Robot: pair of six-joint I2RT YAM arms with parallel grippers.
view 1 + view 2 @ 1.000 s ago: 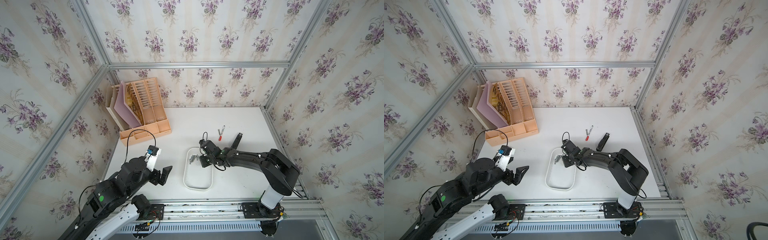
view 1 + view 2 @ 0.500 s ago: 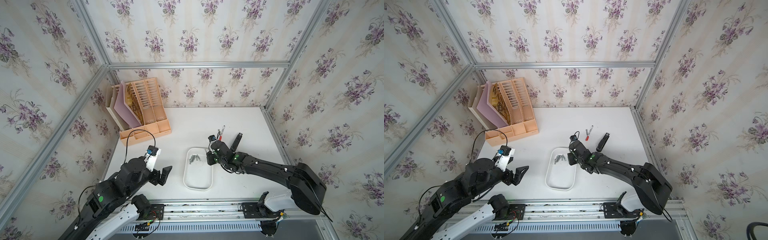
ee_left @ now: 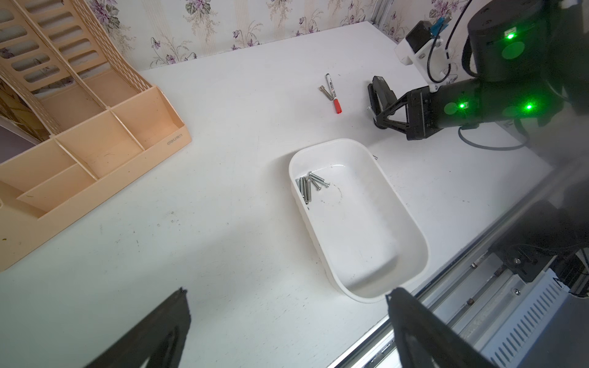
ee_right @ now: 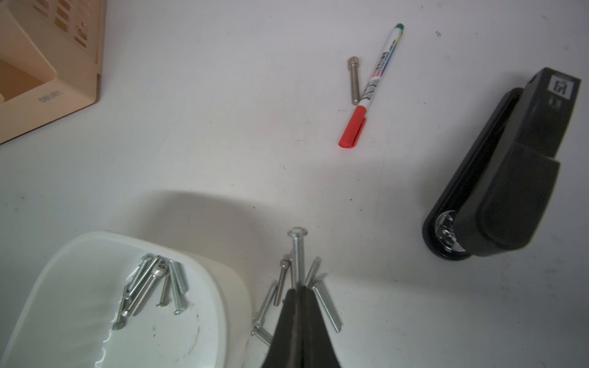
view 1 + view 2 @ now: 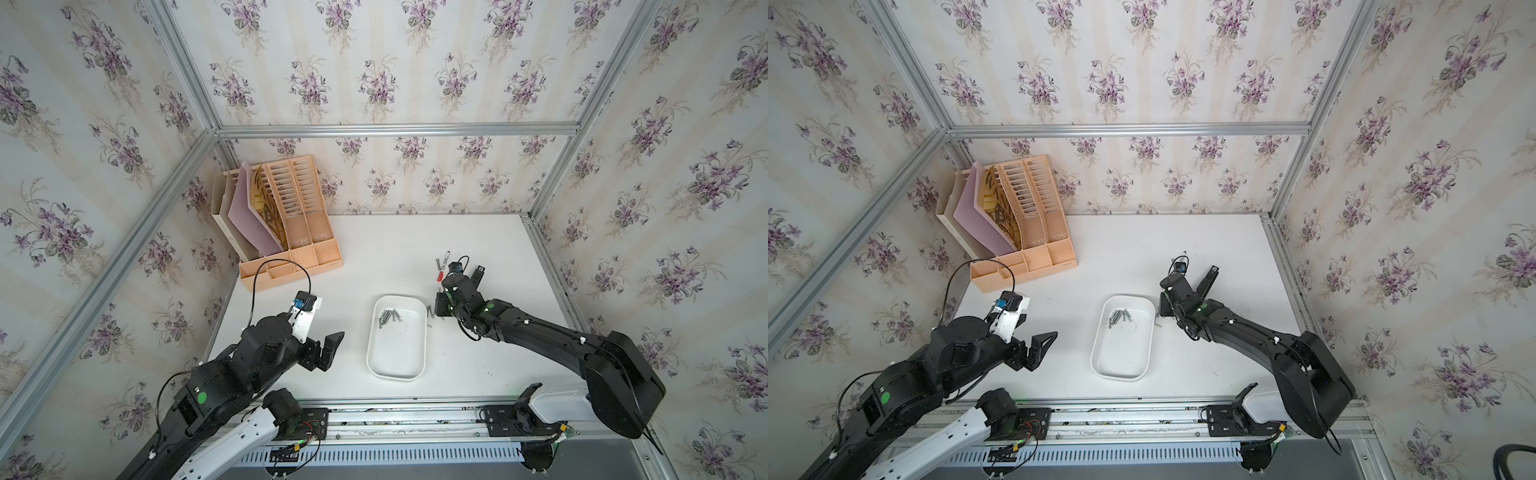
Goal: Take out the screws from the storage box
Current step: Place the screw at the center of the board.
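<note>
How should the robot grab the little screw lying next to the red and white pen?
Probably near its head, from straight above, squeezing across the shaft. The screw lies flat on the table; its tip almost touches the marker pen, but its head stands clear, leaving room on both sides.

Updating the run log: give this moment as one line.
right gripper: shut on screw, beside box | left gripper: open | box: screws inside
</note>
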